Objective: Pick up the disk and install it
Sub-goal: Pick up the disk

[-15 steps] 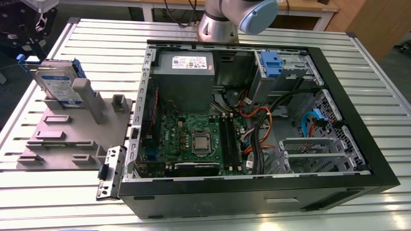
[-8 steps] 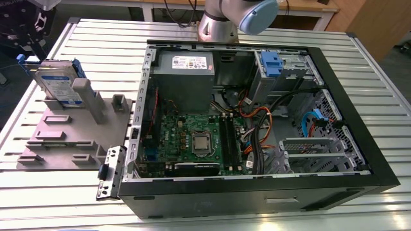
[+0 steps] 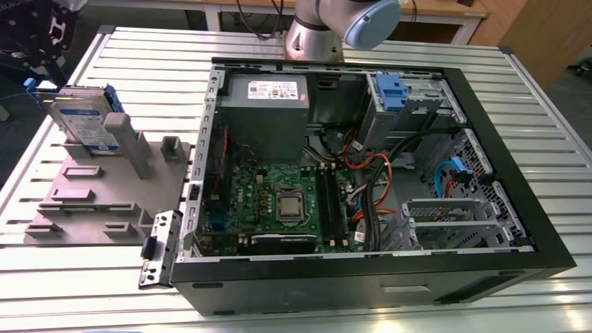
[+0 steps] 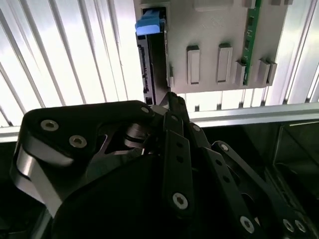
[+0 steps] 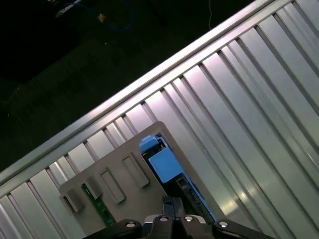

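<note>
One disk (image 3: 83,121) stands on edge in a grey holder (image 3: 93,205) on the slatted surface (image 3: 93,291). It sits at the exterior view's left, just beside the open computer case (image 3: 552,239). In the first wrist view the pincer (image 5: 172,205) has its fingertips together and grips nothing. The disk's blue-railed edge shows just past those tips, and the two are apart. The second wrist view shows the same: pincer (image 4: 174,99) together, disk (image 4: 149,69) beyond it in the holder.
</note>
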Motion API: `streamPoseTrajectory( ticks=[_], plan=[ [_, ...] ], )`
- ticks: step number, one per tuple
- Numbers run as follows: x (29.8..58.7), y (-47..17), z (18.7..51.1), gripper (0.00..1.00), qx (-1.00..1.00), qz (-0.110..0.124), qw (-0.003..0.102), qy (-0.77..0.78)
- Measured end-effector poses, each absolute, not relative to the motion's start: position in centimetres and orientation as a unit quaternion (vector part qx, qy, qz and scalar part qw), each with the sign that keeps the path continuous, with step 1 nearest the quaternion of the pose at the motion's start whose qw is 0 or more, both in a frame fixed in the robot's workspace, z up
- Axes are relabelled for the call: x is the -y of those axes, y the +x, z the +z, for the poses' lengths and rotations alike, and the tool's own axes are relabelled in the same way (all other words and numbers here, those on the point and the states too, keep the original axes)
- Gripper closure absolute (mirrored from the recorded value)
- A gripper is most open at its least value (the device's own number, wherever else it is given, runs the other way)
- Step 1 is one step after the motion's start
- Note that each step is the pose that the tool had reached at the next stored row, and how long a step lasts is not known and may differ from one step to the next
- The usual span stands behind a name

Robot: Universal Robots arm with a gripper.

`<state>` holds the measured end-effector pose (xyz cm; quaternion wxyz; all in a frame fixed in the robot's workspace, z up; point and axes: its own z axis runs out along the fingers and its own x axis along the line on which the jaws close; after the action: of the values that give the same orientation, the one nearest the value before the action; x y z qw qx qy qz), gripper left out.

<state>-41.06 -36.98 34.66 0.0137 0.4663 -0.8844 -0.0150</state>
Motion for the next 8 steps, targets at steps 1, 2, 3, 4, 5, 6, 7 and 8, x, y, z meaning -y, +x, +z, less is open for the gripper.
streamPoseTrajectory(
  ticks=[1, 2, 3, 4, 5, 6, 7, 8],
  plan=[
    [36.98, -41.06, 34.65, 0.89, 0.88, -0.015, 0.014, 0.474],
    [36.98, -41.06, 34.65, 0.89, 0.876, -0.015, 0.014, 0.481],
    [36.98, -41.07, 34.64, 0.89, 0.872, -0.015, 0.014, 0.489],
    [36.98, -41.07, 34.64, 0.89, 0.868, -0.014, 0.014, 0.496],
    [36.98, -41.06, 34.64, 0.89, 0.863, -0.014, 0.014, 0.504],
    [36.98, -41.06, 34.63, 0.89, 0.859, -0.014, 0.014, 0.512],
    [36.98, -41.07, 34.63, 0.89, 0.854, -0.014, 0.014, 0.519],
    [36.98, -41.07, 34.62, 0.89, 0.85, -0.014, 0.014, 0.527]
  ],
)
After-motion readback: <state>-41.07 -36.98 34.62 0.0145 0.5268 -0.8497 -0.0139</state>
